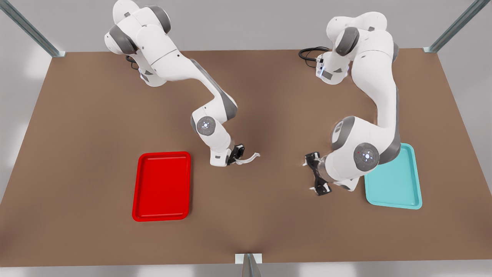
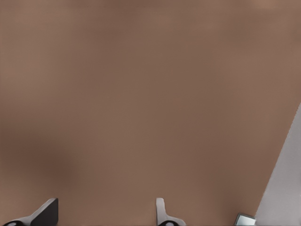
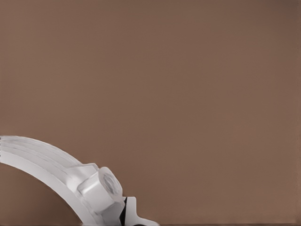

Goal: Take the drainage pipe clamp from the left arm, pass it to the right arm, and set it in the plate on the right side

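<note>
The drainage pipe clamp (image 1: 249,157) is a thin white curved strip held just above the table's middle by my right gripper (image 1: 237,154), which is shut on one of its ends. In the right wrist view the clamp (image 3: 51,162) arcs away from the fingers, with a nut-like boss near the grip. The plate (image 1: 161,188), a bright red tray, lies on the table at the front view's left, beside that arm. My left gripper (image 1: 314,174) hovers at the front view's right, open and facing the clamp across a gap. Its fingers (image 2: 162,212) have nothing between them.
A teal tray (image 1: 399,186) lies at the front view's right, partly under the left arm's elbow. A black cable (image 1: 309,53) loops at the back by that arm's base. A metal post (image 1: 249,263) stands at the table's front edge.
</note>
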Action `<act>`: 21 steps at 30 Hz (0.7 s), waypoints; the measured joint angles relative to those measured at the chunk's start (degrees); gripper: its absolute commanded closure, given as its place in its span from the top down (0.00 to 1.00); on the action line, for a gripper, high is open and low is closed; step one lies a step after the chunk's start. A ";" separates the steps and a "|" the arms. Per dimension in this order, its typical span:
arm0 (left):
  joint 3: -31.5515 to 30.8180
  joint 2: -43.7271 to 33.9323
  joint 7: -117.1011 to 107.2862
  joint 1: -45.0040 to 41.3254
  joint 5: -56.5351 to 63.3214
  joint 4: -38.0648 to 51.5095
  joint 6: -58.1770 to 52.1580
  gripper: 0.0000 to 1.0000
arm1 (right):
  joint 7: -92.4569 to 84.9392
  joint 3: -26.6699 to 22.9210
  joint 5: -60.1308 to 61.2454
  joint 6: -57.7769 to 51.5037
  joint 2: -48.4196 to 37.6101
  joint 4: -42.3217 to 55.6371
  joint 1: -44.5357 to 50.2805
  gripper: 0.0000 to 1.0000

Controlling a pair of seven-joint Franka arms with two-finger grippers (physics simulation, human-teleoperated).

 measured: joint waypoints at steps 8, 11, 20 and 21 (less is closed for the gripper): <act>-0.79 -25.38 42.92 5.06 4.30 -32.56 -4.21 1.00 | -2.15 -2.54 -12.24 -10.90 -7.38 -5.68 -12.79 0.21; -0.65 -24.04 55.16 6.49 3.48 -28.04 -5.31 1.00 | -4.43 -2.66 -15.44 -14.09 -6.26 -5.20 -20.54 0.21; -1.00 -23.72 82.09 7.23 5.86 -27.40 -6.33 1.00 | -10.39 -2.60 -20.43 -13.43 -0.48 -4.39 -26.88 1.00; -1.00 -23.73 84.37 7.17 6.10 -27.41 -6.39 1.00 | -10.51 -2.60 -20.90 -13.25 -0.33 -4.38 -26.94 1.00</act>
